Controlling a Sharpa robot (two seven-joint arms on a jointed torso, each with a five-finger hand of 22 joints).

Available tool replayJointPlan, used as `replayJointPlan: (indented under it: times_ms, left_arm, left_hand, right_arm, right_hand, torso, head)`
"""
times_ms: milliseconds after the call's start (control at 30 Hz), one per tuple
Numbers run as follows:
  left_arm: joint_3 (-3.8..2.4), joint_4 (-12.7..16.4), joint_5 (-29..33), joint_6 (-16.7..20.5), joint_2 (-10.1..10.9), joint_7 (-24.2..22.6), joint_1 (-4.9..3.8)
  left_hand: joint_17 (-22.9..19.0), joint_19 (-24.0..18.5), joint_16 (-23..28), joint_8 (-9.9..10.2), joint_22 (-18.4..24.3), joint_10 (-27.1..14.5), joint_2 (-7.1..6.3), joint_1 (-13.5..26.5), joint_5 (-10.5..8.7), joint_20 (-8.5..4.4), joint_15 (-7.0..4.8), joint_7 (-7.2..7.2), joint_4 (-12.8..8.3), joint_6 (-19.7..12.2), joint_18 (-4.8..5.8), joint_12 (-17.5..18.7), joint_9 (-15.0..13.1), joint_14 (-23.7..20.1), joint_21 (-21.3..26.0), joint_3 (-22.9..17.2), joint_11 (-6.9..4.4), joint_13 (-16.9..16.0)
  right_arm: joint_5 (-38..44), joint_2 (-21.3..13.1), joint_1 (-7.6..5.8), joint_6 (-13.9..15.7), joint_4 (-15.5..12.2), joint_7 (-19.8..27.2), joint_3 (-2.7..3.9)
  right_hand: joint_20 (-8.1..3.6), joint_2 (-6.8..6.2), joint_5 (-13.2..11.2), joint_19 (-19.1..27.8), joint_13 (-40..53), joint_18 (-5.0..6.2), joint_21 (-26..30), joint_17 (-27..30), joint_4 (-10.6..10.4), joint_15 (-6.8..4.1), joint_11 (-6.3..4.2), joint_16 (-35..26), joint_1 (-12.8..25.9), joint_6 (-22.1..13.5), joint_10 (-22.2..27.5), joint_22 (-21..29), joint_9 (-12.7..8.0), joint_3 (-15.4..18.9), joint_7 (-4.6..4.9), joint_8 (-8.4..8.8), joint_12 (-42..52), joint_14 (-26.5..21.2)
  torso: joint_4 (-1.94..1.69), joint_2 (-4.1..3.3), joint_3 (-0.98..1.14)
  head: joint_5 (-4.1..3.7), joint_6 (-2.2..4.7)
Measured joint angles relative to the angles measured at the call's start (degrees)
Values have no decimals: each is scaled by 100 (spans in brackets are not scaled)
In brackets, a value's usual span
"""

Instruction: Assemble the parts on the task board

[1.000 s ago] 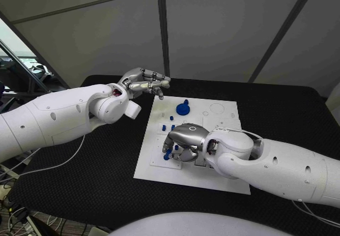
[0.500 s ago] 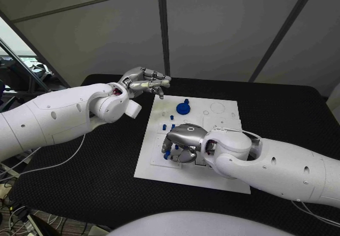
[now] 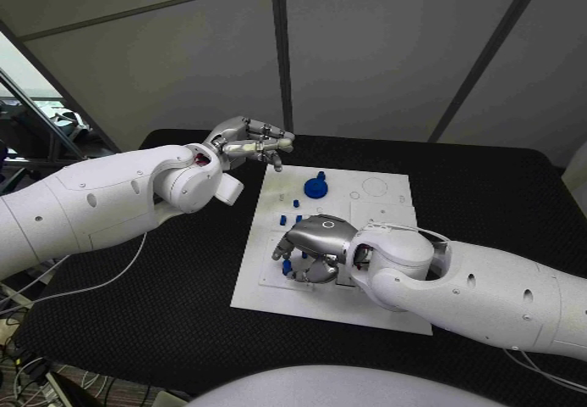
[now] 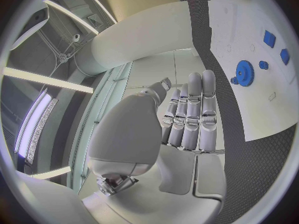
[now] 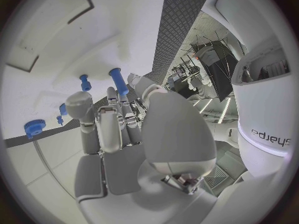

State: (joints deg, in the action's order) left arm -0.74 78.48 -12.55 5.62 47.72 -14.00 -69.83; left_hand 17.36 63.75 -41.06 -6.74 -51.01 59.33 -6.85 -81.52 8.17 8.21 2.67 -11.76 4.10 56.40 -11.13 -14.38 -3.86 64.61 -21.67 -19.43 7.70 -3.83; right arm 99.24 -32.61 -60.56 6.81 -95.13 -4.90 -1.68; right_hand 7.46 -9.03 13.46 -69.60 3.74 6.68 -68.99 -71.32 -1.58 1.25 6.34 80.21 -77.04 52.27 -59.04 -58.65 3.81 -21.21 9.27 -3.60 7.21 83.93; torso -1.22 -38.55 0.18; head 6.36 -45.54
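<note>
The white task board [image 3: 382, 203] lies mid-table. A blue gear [image 3: 317, 187] sits on its far part, with short blue pegs [image 3: 290, 219] standing nearer. My right hand [image 3: 313, 246] hangs low over the board's near-left area, fingers curled down. In the right wrist view a blue peg [image 5: 118, 81] stands up between its thumb and fingertips, not pinched; another peg [image 5: 84, 82] stands on the board [image 5: 56, 50] beyond. My left hand [image 3: 251, 141] hovers off the board's far-left corner, holding nothing, fingers side by side [image 4: 190, 112]. The gear [image 4: 243, 73] lies ahead of it.
The board has recesses and holes on its right half [image 3: 389, 212]. Black matting [image 3: 489, 195] surrounds it on all sides. A cable [image 3: 98, 284] trails off the table's left edge. More blue pieces [image 4: 269, 38] lie nearer than the gear.
My right hand has crept slightly left and nearer over the board's near-left area. The left hand has stayed still.
</note>
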Motion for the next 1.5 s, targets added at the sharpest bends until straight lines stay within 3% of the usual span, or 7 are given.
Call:
replayJointPlan:
  times_ms: [433,567,767,867,933,1067,1500]
  left_arm:
    - [0,-20,0,-4,-4,7,0]
    - [1,-27,0,-6,-1,9,0]
    - [2,-36,0,1,40,1,6]
    - [2,-50,0,14,57,-7,10]
    - [2,-51,1,19,57,-9,14]
    - [10,-49,1,26,51,-14,14]
    - [41,-73,1,26,51,-15,27]
  left_hand:
    - [1,0,0,0,-1,0,0,0,0,0,0,0,0,0,0,0,0,0,0,0,0,0]
    - [1,0,0,0,-1,0,0,0,0,0,0,0,0,0,0,0,0,0,0,0,0,0]
    - [-4,0,0,0,6,0,0,0,0,0,0,0,0,0,0,0,0,0,0,0,0,0]
    - [-4,0,0,0,6,0,0,0,0,0,0,0,0,0,0,0,0,0,0,0,0,0]
    - [-4,0,0,0,6,0,0,0,0,0,0,0,0,0,0,0,0,0,0,0,0,0]
    - [-4,0,0,0,6,0,0,0,0,0,0,0,0,0,0,0,0,0,0,0,0,0]
    - [-9,0,0,0,13,0,22,-22,0,0,0,0,0,0,0,-23,0,0,0,0,0,0]
  right_arm:
    - [-83,-668,0,844,-435,58,2]
    - [-289,-1243,-38,996,-763,1,68]
    - [-899,-2208,-76,1219,-1303,-375,161]
    - [-1226,-2623,-76,1287,-1463,-649,170]
    - [-1400,-2827,-76,1316,-1512,-812,175]
    - [-1691,-3136,-74,1376,-1582,-1180,169]
    - [-1894,-3283,254,1475,-1677,-2121,81]
  right_hand:
    - [31,10,72,172,12,1,200,288,-33,20,41,-154,-9,-35,266,254,50,392,7,-38,182,21]
    - [0,115,82,-26,160,1,6,7,-151,15,-69,-1,97,407,-401,-55,135,540,33,-254,646,15]
    - [-258,-99,396,-467,794,-76,-473,-364,-466,-274,-396,289,372,817,-1445,-698,202,952,-220,-454,1701,5]
    - [-361,-31,535,-636,2204,-93,-655,-364,-653,-341,-485,444,366,880,-1440,-952,214,1281,-283,-530,3170,11]
    - [-341,12,593,-750,4066,-184,-775,-364,-797,-341,-488,585,337,858,-1608,-1126,214,1553,-304,-575,4906,10]
    - [-314,47,786,-878,5796,-183,-930,-363,-1059,-341,-461,749,302,814,-1842,-1358,240,1974,-263,-705,6340,10]
    - [-308,168,930,-1068,7121,-272,-1106,-362,-1494,-340,-461,845,379,745,-2286,-1630,371,2693,-293,-970,7311,10]
  torso:
    - [7,3,7]
    - [15,10,2]
    - [46,16,10]
    - [80,19,14]
    - [98,22,14]
    - [121,32,14]
    - [186,59,18]
  head:
    - [-50,49]
    - [-126,70]
    - [-300,103]
    - [-420,130]
    - [-497,148]
    - [-612,159]
    - [-698,136]
